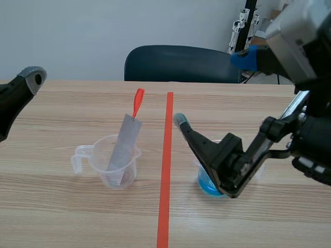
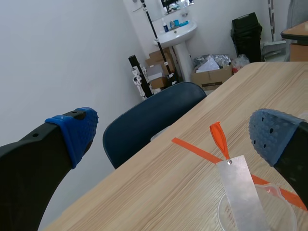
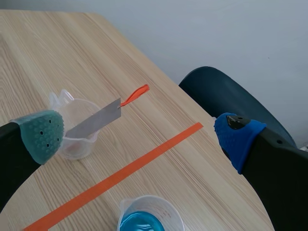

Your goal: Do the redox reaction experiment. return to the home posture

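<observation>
Both my sets of fingers are spread wide w/ nothing in them. My left fingers [image 2: 72, 130] hang above the counter [image 1: 62, 217], off to the left of the clear beaker [image 1: 111, 165] and well apart from it. My right fingers [image 3: 238, 139] are lower. In the scene view one of them crosses in front of the blue-liquid beaker [image 1: 207, 186], very near it; touching or not, can't tell.

Task's things: the clear beaker stands left of the orange tape line [image 1: 166, 170]. The metal strip [image 1: 124, 147] leans in it, w/ its orange tag [image 1: 138, 102] sticking up past the rim. The blue-liquid beaker stands just right of the line, upright and part full. The two beakers are apart, w/ the line btwn them.

Handling, my guess: the strip is thin, stiff and light w/ smooth faces, so prob. slippery. Best taken on the flat faces high up near the tag, not by the edges. It only leans on the rim, so a nudge could swing it or tip the beaker. Both beakers look like thin plastic, light and easy to knock. I'd take the clear one across the wall or by its handle, gently. The blue one is the spill risk.

Going home needs no grip. I'd lift the right arm clear of the blue-liquid beaker first, then pull away.
</observation>
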`<state>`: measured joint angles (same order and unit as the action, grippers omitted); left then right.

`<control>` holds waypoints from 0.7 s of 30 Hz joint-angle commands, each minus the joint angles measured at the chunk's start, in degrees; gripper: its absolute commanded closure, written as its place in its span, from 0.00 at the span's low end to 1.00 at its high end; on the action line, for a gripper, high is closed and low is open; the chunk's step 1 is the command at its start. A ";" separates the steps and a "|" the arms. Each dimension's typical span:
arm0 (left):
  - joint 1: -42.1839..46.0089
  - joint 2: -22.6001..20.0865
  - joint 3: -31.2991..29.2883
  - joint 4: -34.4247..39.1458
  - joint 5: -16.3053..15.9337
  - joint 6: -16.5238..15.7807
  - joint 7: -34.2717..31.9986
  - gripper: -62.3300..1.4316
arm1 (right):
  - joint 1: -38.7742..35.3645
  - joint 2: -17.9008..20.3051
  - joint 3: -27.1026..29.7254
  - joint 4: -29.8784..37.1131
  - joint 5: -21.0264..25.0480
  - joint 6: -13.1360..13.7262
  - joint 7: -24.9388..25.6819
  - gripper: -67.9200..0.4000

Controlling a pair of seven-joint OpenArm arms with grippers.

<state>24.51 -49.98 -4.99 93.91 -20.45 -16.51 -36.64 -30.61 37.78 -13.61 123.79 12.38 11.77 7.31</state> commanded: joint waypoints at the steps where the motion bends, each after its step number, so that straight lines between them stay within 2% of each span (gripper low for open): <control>1: -0.24 0.26 0.48 0.68 -0.76 0.79 -0.81 0.00 | -0.87 0.50 0.17 1.68 -0.22 -0.22 1.22 0.00; 6: -1.86 0.28 4.13 0.68 -0.74 1.03 -0.79 0.00 | -4.44 4.07 0.20 2.51 -0.44 -0.31 3.19 0.00; 11: -2.84 0.57 5.79 0.68 -0.72 4.48 0.42 0.00 | -7.06 7.04 2.82 2.51 -0.39 -3.87 3.37 0.00; 13: -2.80 0.57 5.79 0.61 -0.72 5.01 1.16 0.00 | -8.24 7.85 4.92 2.49 0.31 -3.76 3.41 0.00; 16: -2.82 0.55 5.79 0.22 -0.72 6.80 2.23 0.00 | -9.20 8.46 7.45 2.36 3.78 -3.28 3.45 0.00; 21: -2.80 0.55 5.79 0.17 -0.70 6.78 3.61 0.00 | -9.42 8.74 10.56 1.90 5.88 -2.32 3.17 0.00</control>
<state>21.91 -49.67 1.37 93.78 -20.60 -9.85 -32.95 -40.05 46.22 -3.38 125.49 17.82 9.85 9.61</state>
